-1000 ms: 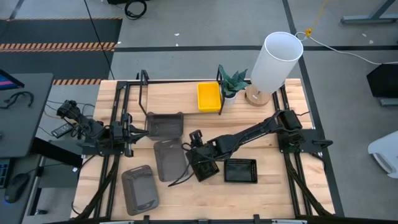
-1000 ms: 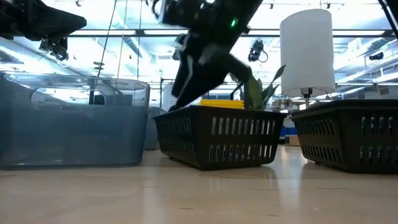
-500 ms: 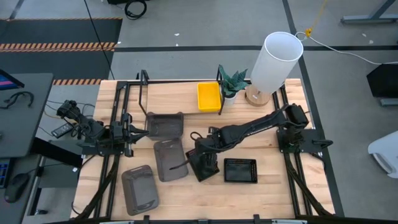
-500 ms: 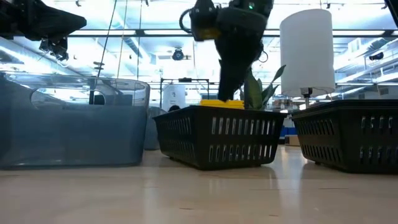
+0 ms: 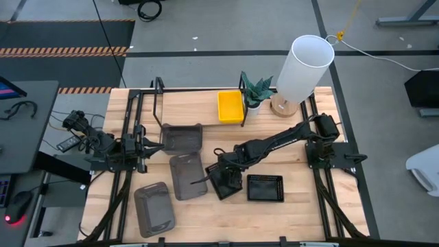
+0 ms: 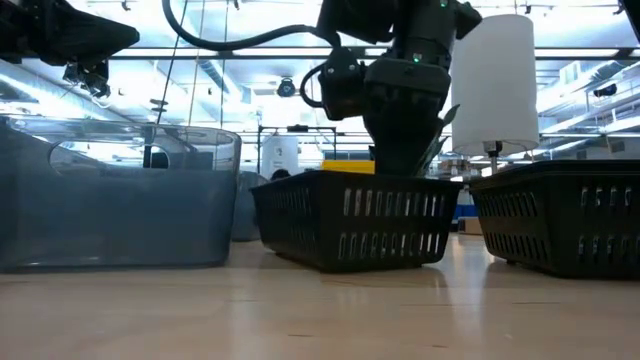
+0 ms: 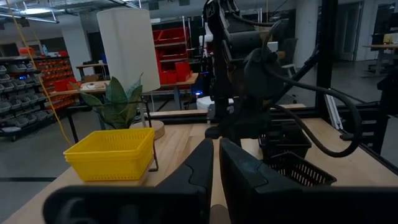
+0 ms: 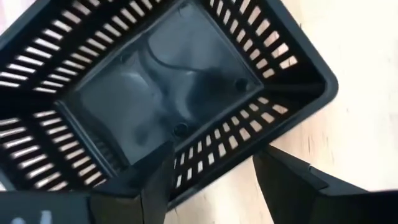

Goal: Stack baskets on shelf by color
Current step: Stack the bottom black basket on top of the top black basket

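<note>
1. I have the right gripper reaching out over the middle of the table, right above a black basket that sits askew beside the grey ones.
2. On the right wrist camera its fingers stand spread apart, one on each side of that basket's slotted wall; I cannot tell whether either finger touches it. The basket's smooth floor and slotted sides fill the picture.
3. From table height the right arm comes down into the same black basket, which rests flat on the wood.
4. A second black basket lies just beside the first, toward the right arm's base, square to the table edge.
5. Two nested yellow baskets stand on the shelf at the far side of the table, next to a small potted plant and a white lamp.
6. Three smoky-grey baskets are on the table: one close to the shelf, one in the middle just beside the gripped-at black one, and one toward the near edge.
7. The left gripper waits at the left side of the table, over its own base; its fingers are pressed nearly together with nothing between them.
8. I can make out no brand, label or writing on the baskets, the shelf or the lamp.
9. The left wrist camera shows the yellow baskets with the plant behind them.
</note>
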Motion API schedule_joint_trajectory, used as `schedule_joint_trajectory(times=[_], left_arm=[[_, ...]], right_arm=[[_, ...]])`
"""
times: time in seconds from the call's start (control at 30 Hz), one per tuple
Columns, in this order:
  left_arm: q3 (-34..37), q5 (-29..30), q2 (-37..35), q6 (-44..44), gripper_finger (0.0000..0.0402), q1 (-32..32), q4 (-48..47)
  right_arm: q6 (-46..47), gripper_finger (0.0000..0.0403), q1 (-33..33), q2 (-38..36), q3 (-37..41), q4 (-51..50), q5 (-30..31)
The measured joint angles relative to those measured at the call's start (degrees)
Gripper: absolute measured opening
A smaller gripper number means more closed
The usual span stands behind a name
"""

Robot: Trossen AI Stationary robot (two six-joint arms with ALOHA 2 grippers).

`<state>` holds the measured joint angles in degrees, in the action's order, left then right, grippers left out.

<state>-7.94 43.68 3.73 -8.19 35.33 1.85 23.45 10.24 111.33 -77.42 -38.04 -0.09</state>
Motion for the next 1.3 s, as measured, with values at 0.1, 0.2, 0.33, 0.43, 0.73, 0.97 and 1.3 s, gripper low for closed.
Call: schedule_joint_trajectory(times=[0.1,0.2,0.33,0.43,0.73,0.97,1.3], left_arm=[[0.00,0.00,0.01,0.00,0.0028,-0.02,0.00],[0.00,0.00,0.00,0.00,0.0029,-0.02,0.02],[0.00,0.01,0.00,0.00,0.0035,-0.01,0.02],[0.00,0.00,0.02,0.00,0.0039,-0.02,0.02],[0.00,0.01,0.00,0.00,0.0028,-0.01,0.02],[0.00,0.02,0.00,0.00,0.0036,-0.02,0.02],[0.00,0.01,0.01,0.00,0.0030,-0.02,0.03]], right_arm=[[0.01,0.0203,-0.14,0.00,0.62,1.54,0.53],[-0.22,0.0172,-0.73,0.00,0.62,2.64,1.94],[-1.87,0.0120,-2.24,0.00,0.62,2.93,3.69],[-3.81,0.0079,-3.55,0.00,0.62,2.93,3.90],[-8.14,0.0020,-5.09,0.00,0.60,3.46,2.97],[-9.04,0.0011,-5.09,-2.00,0.60,3.63,0.40],[-7.54,0.0013,-3.92,-12.49,0.60,2.94,0.21]])
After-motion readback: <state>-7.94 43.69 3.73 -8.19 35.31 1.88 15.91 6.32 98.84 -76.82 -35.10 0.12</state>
